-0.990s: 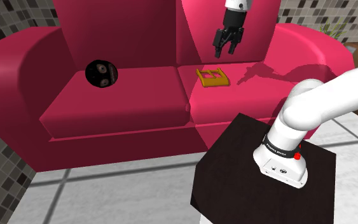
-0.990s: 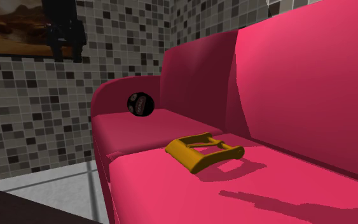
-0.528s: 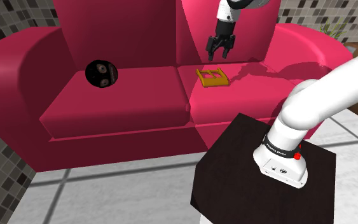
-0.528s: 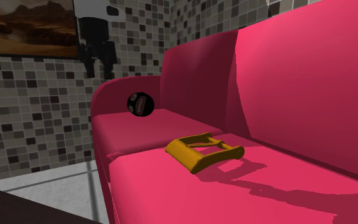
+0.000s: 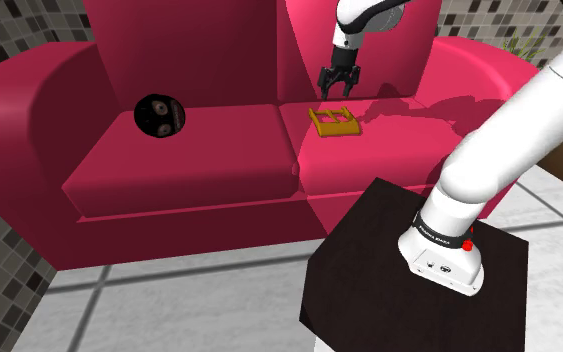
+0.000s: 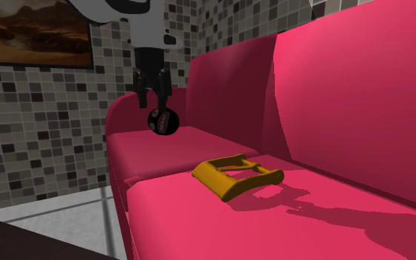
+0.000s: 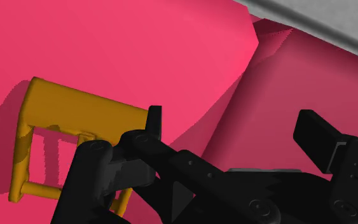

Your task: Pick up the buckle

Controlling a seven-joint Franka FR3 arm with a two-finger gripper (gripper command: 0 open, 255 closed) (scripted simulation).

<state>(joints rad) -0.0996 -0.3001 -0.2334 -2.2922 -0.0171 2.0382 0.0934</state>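
The gripper (image 5: 338, 90) had come down closer to the yellow buckle (image 5: 331, 128) on the pink sofa (image 5: 189, 170), its fingers (image 7: 317, 137) spread apart, holding nothing.

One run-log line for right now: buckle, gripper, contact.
object: mustard-yellow rectangular buckle, flat on crimson sofa seat cushion | gripper: all-black two-finger gripper, open, hovering above cushion | contact: none | grasp: not yet

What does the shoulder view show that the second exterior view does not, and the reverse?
The shoulder view adds the arm's base on the black stand and the full width of the red sofa. The second exterior view adds a framed picture on the tiled wall. Both share the yellow buckle lying on the sofa, the black ball and the open gripper, clear of the buckle.
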